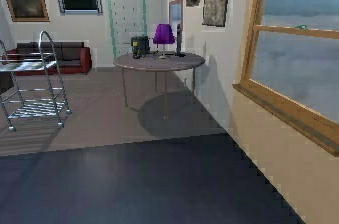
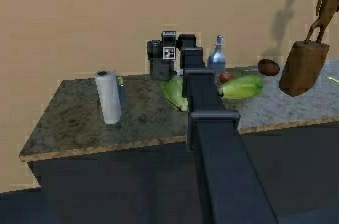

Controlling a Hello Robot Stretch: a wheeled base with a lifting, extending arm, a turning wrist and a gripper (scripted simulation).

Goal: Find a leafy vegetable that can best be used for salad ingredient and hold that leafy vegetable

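**Arm out across the bench, greens lying under its line**

The leafy vegetable lies toward the back of the speckled bench, near the wall. It is a pale green, lobed mass that shows on both sides of the arm, so the dark bar crosses in front of its middle. Whether it is one head or two green things side by side cannot be told.

It sits among kitchen odds. An upright paper-towel roll stands apart to the view's left and a clear bottle stands just behind the greens. A small red thing is at their edge, with a brown round thing and a tall brown block farther right. The robot seems squared up to the bench so that the arm's line runs straight at the greens, which is likely why the bar covers them.

The arm extends far out over the bench, its end close to the wall. The hand is at that end, left of the bar, beside its white marker squares. Whether it is over, past or touching the greens' left lobe cannot be told. With things lying on the bench around and behind it, I cannot tell whether it has hold of anything. My judgement is that the lift is not yet made, since the greens look to rest on the bench.
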